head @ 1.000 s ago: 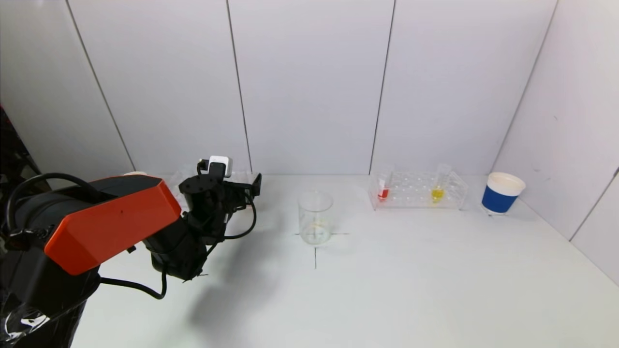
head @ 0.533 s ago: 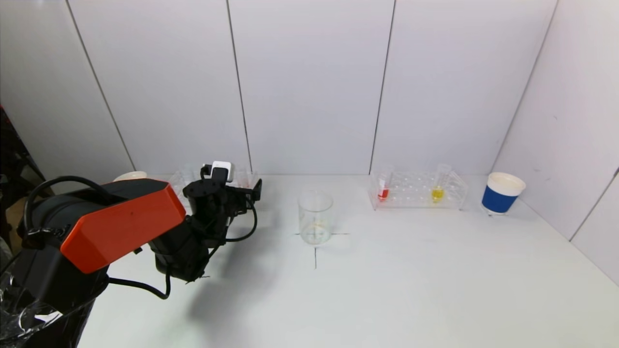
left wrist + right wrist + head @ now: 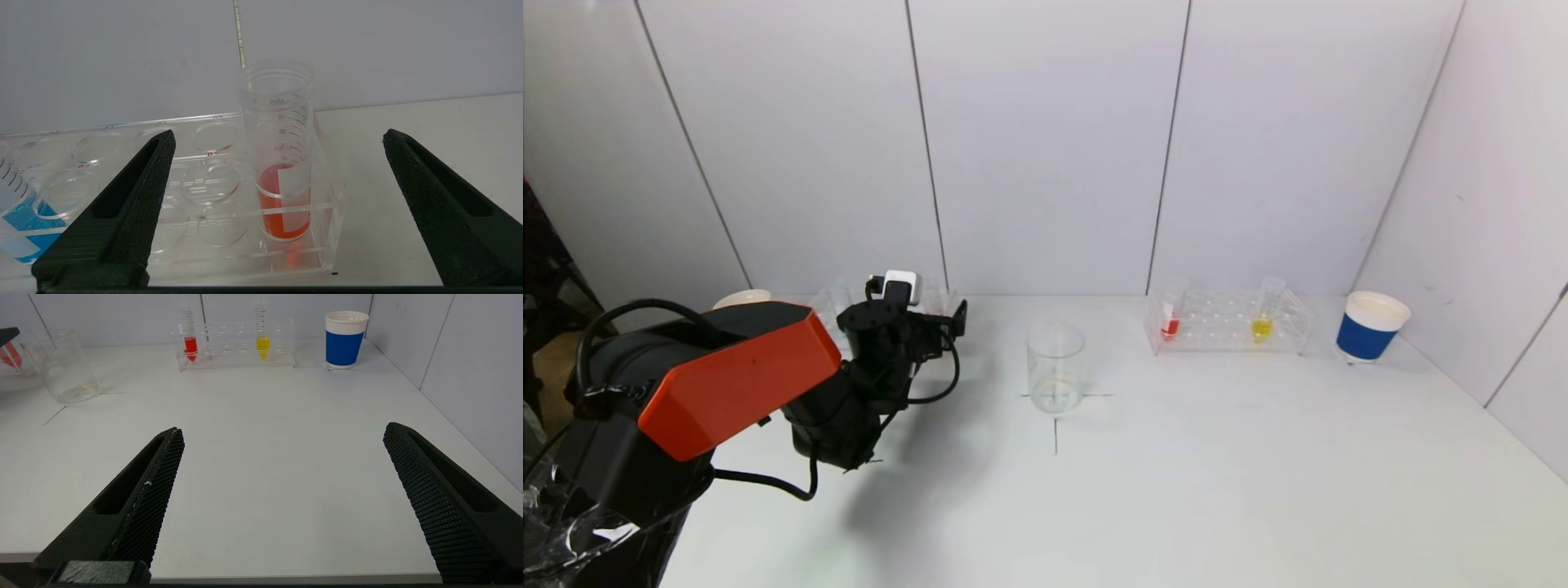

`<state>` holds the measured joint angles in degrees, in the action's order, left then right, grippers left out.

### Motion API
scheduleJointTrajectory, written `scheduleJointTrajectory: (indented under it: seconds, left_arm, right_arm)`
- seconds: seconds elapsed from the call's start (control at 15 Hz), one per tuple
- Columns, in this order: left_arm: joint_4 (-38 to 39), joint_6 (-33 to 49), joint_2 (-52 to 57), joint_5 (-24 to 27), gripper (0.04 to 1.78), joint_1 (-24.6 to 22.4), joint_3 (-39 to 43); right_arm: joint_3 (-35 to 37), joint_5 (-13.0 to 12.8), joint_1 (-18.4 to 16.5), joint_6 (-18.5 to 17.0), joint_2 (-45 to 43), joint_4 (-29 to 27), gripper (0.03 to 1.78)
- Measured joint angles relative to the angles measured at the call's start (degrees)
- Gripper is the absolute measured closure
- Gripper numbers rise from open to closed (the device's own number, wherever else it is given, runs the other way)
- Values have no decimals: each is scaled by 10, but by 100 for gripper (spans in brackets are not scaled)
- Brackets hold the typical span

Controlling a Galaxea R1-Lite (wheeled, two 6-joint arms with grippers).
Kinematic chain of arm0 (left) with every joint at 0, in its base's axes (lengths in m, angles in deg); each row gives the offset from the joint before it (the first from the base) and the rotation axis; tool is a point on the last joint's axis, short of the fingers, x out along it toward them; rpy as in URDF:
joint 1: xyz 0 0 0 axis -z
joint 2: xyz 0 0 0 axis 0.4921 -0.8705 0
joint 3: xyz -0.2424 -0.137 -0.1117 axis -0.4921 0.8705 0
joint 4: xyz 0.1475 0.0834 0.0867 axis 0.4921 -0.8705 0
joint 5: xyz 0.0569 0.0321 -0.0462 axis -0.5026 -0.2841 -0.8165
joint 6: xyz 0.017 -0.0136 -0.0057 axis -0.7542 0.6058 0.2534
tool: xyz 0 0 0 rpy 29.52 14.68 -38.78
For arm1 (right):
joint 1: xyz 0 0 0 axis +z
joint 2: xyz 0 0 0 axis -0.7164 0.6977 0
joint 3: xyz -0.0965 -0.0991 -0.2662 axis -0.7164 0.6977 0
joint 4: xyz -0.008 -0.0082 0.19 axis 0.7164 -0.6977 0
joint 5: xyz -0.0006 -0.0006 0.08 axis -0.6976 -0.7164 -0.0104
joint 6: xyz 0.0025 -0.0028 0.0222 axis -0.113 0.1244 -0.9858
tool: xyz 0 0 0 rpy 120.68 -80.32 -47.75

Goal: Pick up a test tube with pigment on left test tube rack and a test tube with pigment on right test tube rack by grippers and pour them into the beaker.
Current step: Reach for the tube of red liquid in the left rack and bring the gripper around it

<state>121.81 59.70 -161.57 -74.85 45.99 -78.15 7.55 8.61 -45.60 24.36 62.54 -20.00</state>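
Left hand [image 3: 278, 139]: released, black ridged fingers [image 3: 135, 196] spread wide on either side of the red-filled tube, touching nothing; it sits at the left rack on the far left of the desk.
Right hand [image 3: 282, 433]: released, mesh-textured fingers [image 3: 155, 486] wide apart, hovering well above bare desk near the front edge, well apart from the right rack.
Desk [image 3: 1217, 474]: matte white, flat, with a thin black cross marked under the beaker.
Room: pale grey wall panels with narrow vertical seams behind and on the right.
Left rack [image 3: 212, 192]: clear acrylic, rows of round holes with small red labels, against the back wall.
Right rack [image 3: 1229, 322]: clear acrylic, holding a red tube [image 3: 1170, 320] and a yellow tube [image 3: 1263, 320], both upright.
Beaker [image 3: 1055, 367]: clear glass cylinder, upright at mid-desk, between the racks.
Paper cup [image 3: 1370, 327]: blue band, white rim, just right of the right rack.
Red-filled tube [image 3: 282, 163]: clear graduated plastic, threaded open mouth, white label patch, upright in the rack's end hole, orange-red liquid in the lower part.
Blue tube [image 3: 20, 212]: partly in view at the rack's other end.
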Motion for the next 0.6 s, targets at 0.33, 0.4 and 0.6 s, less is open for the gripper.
scheduleJointTrajectory:
  seconds: [0.33, 0.4, 0.6]
  left_arm:
    - [-2, -4, -6, -1, 5, -5, -17]
    - [-2, -7, -8, -1, 5, -7, -21]
    - [-2, -9, -14, -1, 5, -11, -32]
  right_arm:
    - [0, 0, 0, 0, 0, 0, 4]
    - [0, 0, 0, 0, 0, 0, 4]
    - [0, 0, 0, 0, 0, 0, 4]
